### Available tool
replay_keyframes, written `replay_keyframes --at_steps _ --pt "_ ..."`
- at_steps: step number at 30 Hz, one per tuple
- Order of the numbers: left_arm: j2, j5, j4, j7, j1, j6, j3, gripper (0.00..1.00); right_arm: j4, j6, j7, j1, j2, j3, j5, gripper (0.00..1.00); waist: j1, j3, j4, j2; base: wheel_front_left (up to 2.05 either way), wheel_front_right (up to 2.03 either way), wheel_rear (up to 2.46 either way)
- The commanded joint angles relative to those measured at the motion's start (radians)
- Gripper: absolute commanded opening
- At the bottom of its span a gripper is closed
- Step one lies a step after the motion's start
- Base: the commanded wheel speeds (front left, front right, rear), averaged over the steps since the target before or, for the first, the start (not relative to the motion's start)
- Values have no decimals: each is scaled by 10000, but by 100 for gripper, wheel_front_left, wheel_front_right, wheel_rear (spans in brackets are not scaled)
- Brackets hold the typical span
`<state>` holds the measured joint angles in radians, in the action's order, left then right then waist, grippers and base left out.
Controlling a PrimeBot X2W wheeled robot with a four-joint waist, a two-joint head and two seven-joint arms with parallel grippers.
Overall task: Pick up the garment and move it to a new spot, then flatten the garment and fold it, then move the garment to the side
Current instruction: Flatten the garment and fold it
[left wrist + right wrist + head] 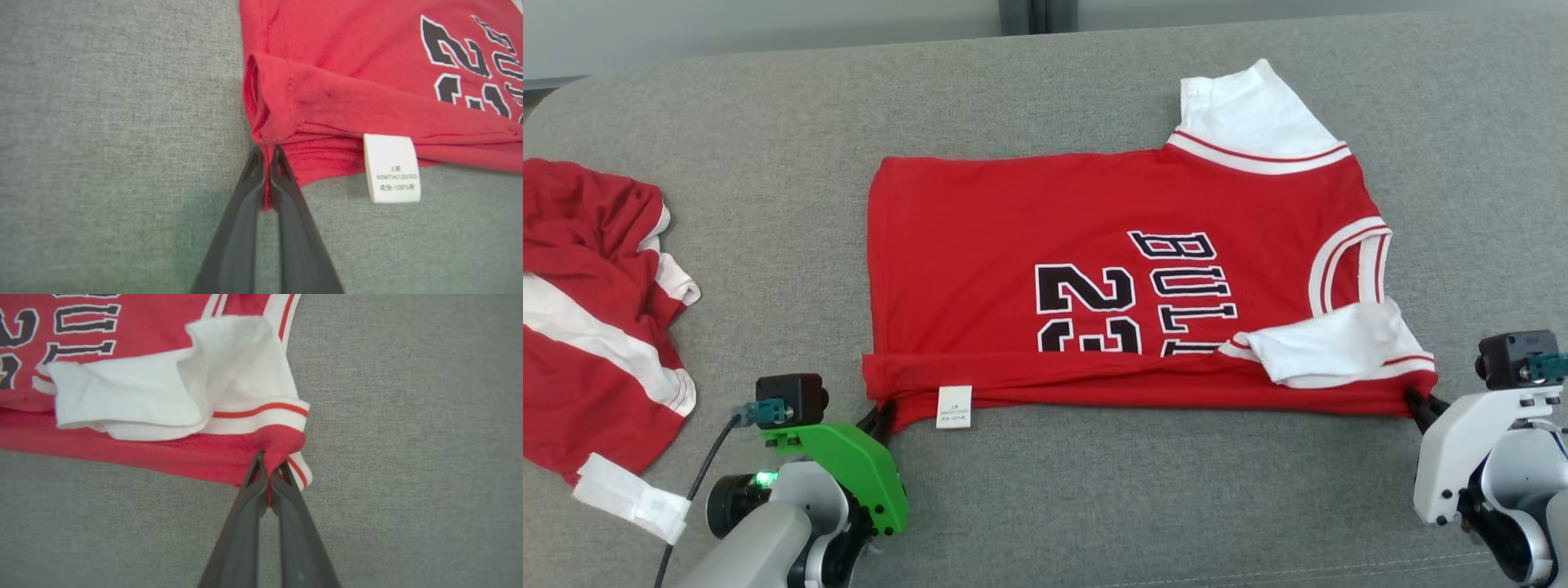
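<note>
The garment (1029, 245) is a red jersey with white sleeves and dark lettering, spread flat on the grey surface, its near long edge rolled up. My left gripper (882, 415) is shut on the garment's near left corner; in the left wrist view the red cloth (327, 102) is pinched between the closed fingers of that gripper (266, 157), beside a white care label (391, 168). My right gripper (1414, 403) is shut on the near right corner; the right wrist view shows this gripper (269, 463) clamping the red hem (196, 455) under the folded white sleeve (163, 388).
A second red and white garment (596, 327) lies crumpled at the left edge of the grey padded surface (1135, 506). Bare grey fabric runs along the near side and the far side behind the jersey.
</note>
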<state>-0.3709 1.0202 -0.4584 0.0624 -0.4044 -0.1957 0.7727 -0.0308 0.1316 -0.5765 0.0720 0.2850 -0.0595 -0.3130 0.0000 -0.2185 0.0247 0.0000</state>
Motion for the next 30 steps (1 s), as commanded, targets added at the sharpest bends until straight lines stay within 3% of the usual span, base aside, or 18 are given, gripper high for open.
replay_keyframes --at_steps 1,4,5,6,7,8,17,23,30 --pt "-202 76 110 154 431 -168 73 0 -31 -16 -8 -197 -60 -103 83 0 0 46 2 0 0 0 0" --pt "-367 156 575 350 762 -323 132 0 -81 -16 -24 -435 -232 -120 148 0 0 75 -19 0 0 0 0" --pt "-425 178 747 391 861 -387 134 0 -94 -16 4 -464 -274 -108 180 66 0 82 -22 0 0 0 0" --pt "-459 209 897 409 924 -440 107 0 -118 -16 58 -459 -307 -122 199 100 0 84 -22 0 0 0 0" --pt "-502 222 1066 410 998 -494 82 74 -152 -16 113 -430 -347 -140 217 100 0 87 -18 0 0 0 0" --pt "-531 237 1182 427 1055 -562 62 100 -183 -15 158 -400 -380 -146 242 100 0 93 -11 0 0 0 0" --pt "-1041 396 2355 443 1477 -1120 -227 100 -25 -15 62 3 -436 -569 360 100 0 196 126 0 0 0 0" --pt "-1647 395 3119 608 1162 -1385 -602 100 479 -15 -674 842 -165 -895 311 100 0 76 184 0 0 0 0" --pt "-1690 167 2908 1385 -553 -1207 -709 100 61 -15 -1534 3130 632 -352 17 100 0 -521 294 0 0 0 0"
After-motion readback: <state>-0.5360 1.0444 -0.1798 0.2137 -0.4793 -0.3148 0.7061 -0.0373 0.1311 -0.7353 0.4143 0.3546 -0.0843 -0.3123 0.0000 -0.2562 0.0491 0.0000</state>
